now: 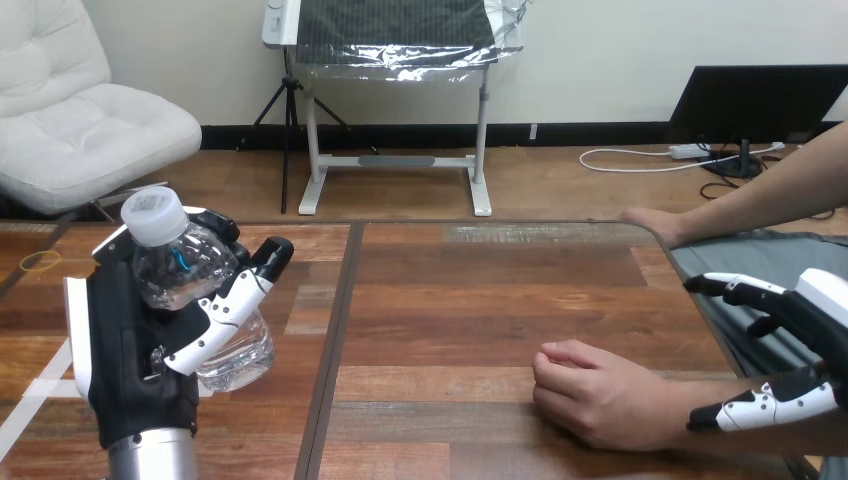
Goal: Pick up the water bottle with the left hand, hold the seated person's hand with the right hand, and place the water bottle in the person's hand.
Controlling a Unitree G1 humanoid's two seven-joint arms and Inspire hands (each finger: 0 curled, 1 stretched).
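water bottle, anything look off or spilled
Nothing spilled: the water bottle sits tilted but capped in the left hand's curled fingers. The person's nearer hand rests closed on the table, not open to receive it.

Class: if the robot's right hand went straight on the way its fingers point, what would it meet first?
Most likely the person's nearer hand, resting on the table left of the right hand; depth is unclear.

I see a brown plank wooden table (480,300), wood floor (560,185) beyond, cream wall (600,40). White tufted armchair (70,110) left, white metal-legged stand (395,160) centre, black flat monitor (755,100) right.
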